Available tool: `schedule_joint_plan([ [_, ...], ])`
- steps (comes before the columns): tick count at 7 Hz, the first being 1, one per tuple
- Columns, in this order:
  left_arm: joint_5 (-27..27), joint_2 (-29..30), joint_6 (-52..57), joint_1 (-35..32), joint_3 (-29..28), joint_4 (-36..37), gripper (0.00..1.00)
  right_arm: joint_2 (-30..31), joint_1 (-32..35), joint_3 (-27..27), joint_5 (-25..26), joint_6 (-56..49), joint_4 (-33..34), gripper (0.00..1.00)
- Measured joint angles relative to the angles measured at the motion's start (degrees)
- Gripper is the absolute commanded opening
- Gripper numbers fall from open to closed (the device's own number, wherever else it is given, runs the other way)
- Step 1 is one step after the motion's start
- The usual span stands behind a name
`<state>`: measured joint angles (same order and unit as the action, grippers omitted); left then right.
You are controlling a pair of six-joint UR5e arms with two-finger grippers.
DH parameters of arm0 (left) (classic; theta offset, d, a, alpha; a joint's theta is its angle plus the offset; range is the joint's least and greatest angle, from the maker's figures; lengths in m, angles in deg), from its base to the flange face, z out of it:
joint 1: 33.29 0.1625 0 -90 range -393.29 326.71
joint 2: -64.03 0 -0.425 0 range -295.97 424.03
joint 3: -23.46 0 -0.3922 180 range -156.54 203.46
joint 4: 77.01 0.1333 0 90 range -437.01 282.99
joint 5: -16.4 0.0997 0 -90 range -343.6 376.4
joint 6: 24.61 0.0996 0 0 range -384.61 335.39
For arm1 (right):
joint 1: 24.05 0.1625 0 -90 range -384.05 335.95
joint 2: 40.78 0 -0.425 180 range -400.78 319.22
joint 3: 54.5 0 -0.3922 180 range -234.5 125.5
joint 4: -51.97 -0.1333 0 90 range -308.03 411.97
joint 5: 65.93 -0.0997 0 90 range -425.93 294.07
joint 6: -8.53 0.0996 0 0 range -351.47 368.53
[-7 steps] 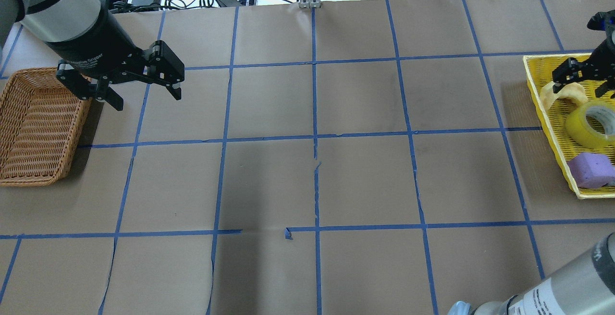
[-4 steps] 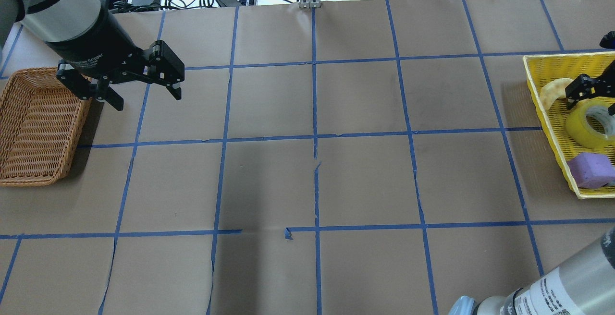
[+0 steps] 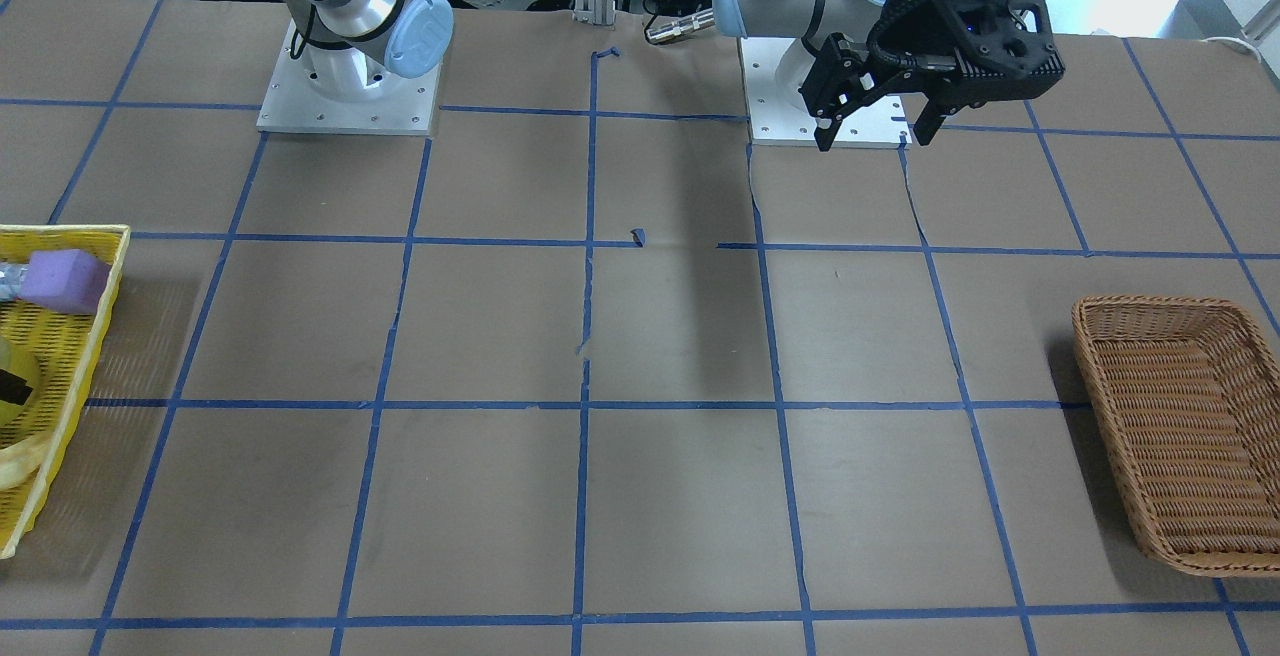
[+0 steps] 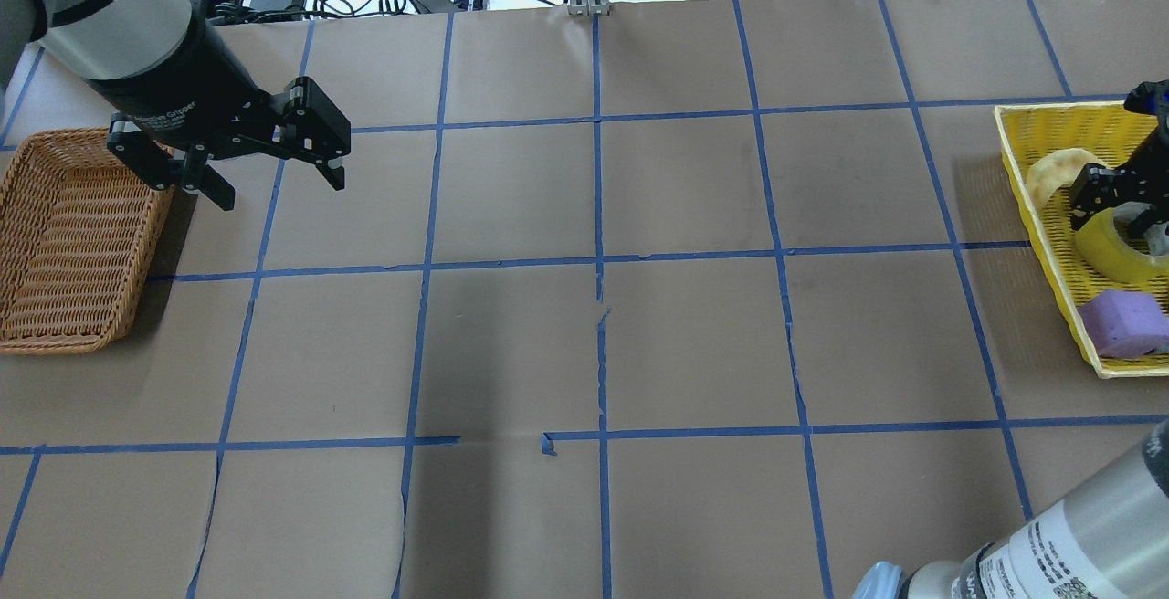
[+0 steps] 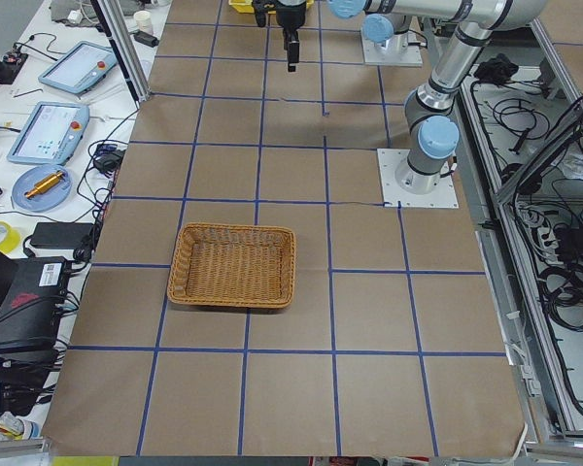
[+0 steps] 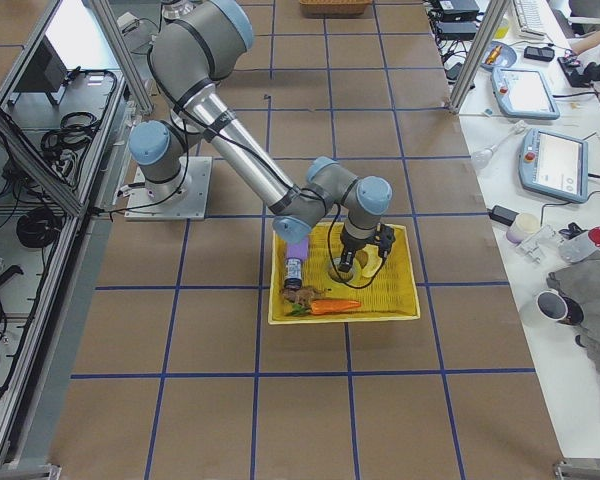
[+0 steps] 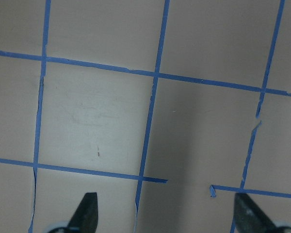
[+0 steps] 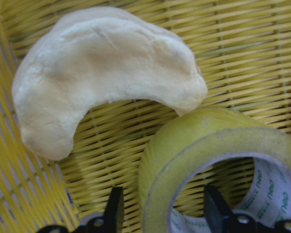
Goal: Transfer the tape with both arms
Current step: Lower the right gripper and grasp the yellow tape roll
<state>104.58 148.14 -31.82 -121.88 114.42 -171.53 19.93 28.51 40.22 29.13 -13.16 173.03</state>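
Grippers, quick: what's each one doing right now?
Left gripper: open, empty.
Right gripper: open, astride the wall of the yellow tape roll, not gripping yet.

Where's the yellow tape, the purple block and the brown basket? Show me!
yellow tape (image 4: 1105, 254), overhead view, on its outer yellow side.
purple block (image 4: 1125, 323), overhead view, on its top face.
brown basket (image 4: 73, 243), overhead view, on its woven floor.

The right pincer (image 8: 165, 216) has dropped astride the tape (image 8: 203, 141) wall.
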Motion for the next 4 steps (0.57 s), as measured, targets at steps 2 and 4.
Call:
schedule_joint_plan([
  [2, -0.02, 0.0, 0.0, 0.0, 0.0, 0.01, 1.0, 1.21, 0.21, -0.26, -0.2, -0.08, -0.3, 0.0],
  [4, 0.04, 0.0, 0.0, 0.0, 0.0, -0.01, 1.0, 5.99, 3.53, -0.85, -0.46, 0.52, -1.73, 0.0],
])
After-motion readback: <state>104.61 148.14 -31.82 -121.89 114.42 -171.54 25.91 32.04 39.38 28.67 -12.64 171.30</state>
